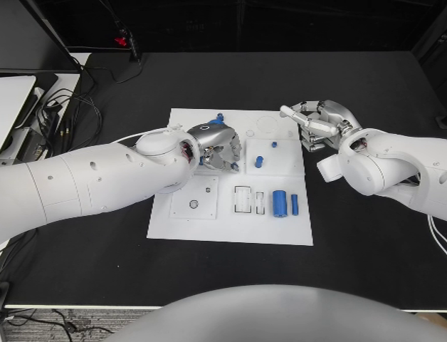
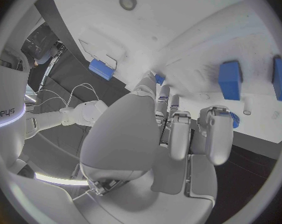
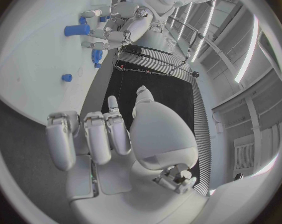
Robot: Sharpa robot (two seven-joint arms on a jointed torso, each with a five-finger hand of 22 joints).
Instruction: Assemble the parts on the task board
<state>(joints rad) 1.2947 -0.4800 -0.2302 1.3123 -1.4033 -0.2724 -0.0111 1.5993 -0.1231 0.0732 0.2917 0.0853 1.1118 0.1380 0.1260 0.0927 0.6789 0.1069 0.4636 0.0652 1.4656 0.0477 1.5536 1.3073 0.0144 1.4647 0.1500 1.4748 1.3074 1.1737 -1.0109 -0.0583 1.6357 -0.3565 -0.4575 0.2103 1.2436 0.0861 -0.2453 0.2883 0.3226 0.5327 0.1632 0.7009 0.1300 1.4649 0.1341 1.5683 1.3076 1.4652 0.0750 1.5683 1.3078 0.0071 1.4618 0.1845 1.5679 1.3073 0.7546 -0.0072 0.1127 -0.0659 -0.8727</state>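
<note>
L hand over the middle of the white task board, fingers curled down close together; can't tell if it grips anything. R hand hangs at the board's far R edge, fingers curled in, nothing in them. Parts on board: big blue cylinder w/ thin blue rod just beside it near front R, small blue piece next to L hand, another further back, one at far edge. Black table under the board

text: "sharp", partly cut off | on: white robot body | else: nothing legible
</note>
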